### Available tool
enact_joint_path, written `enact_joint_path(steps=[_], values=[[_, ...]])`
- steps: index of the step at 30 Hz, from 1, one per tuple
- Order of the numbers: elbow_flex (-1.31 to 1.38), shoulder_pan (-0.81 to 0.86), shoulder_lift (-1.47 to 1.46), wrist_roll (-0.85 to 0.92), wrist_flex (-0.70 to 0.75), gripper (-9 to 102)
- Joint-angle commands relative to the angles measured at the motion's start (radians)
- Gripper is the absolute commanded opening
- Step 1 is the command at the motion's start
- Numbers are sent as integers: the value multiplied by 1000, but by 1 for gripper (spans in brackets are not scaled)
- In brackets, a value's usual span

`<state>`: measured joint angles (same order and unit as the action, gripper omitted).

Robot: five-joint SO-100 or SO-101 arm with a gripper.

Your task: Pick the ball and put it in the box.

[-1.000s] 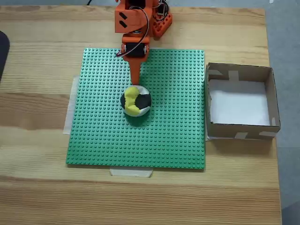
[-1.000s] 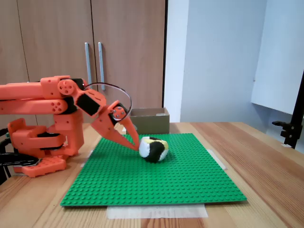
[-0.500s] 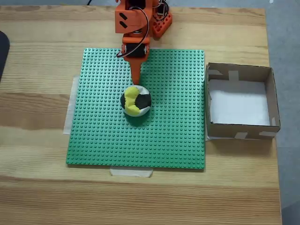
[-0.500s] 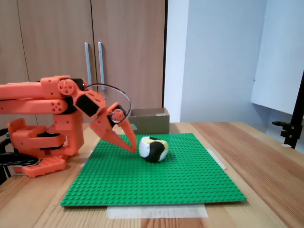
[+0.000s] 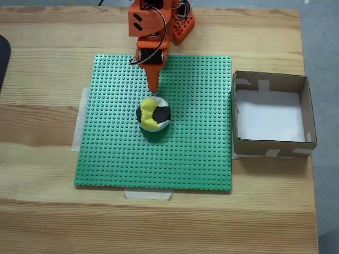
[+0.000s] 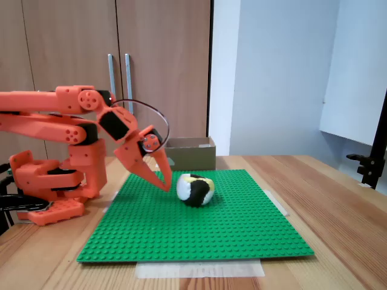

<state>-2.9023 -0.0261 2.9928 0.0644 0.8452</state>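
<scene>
We see an orange arm ending in an orange gripper (image 5: 153, 89) with black patches on its joints. The ball (image 5: 153, 114) carries yellow, black and white patches. It sits on a bright green studded baseplate (image 5: 185, 153), edged with pale tape strips. At the right in a fixed view, the box (image 5: 271, 148) is brown cardboard with pale tape and a white bottom. The table (image 5: 47, 201) is light, streaked wood grain.

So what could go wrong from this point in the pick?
The gripper looks shut, its tip just short of the ball; pushing forward like this could roll the ball across the green baseplate. The box sits off the plate's right edge in the top-down fixed view, so a loose grasp could drop the ball on the way.
</scene>
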Motion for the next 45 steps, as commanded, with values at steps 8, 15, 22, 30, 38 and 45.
enact_joint_path(steps=[8,15,22,30,38,45], values=[[276,-5,-198,-74,49,-1],[457,-6,-351,-91,110,-1],[634,-11,-499,-107,187,0],[813,-11,-630,-121,328,1],[959,-2,-762,-132,456,2],[1083,3,-885,-143,537,3]])
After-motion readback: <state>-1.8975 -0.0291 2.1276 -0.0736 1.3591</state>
